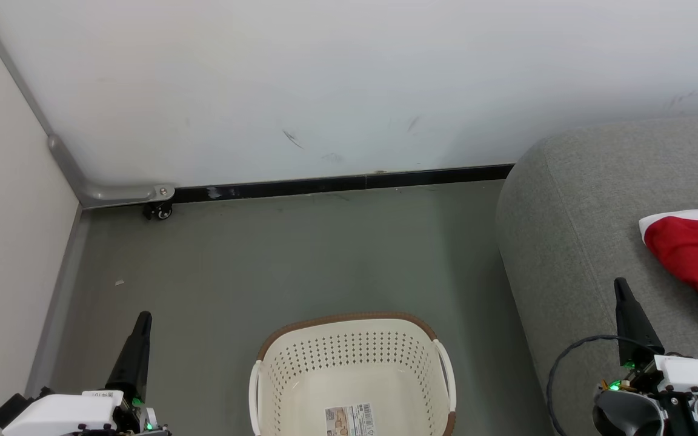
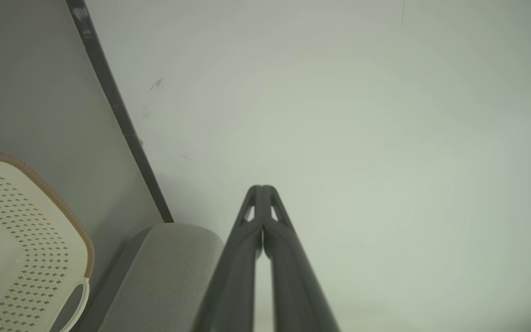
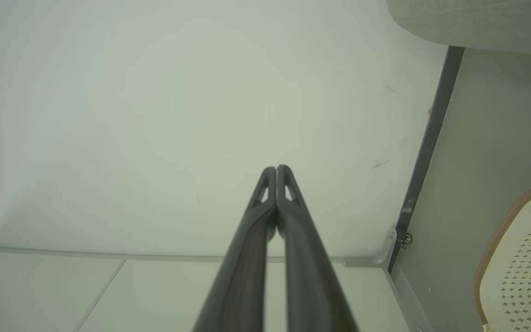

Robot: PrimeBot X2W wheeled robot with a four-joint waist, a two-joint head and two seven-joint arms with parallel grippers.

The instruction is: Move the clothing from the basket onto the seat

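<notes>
Looking down from the head, you have the soft bright red clothing (image 1: 697, 260) with its white panel lying on the large light grey upholstered seat (image 1: 579, 230) at your right. The cream-white perforated plastic basket (image 1: 349, 357) with the brown rim stands on the grey floor (image 1: 294, 254) between your arms, its paper label (image 1: 349, 419) in plain sight. Your left claw (image 1: 143, 317) and right claw (image 1: 620, 284) each have their fingers pressed together at the tips, gripping nothing; the right one is near the clothing, not touching it.

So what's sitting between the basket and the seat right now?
Just bare grey floor, as the head view shows. The basket stands apart from the seat, and nothing lies in the gap.
</notes>
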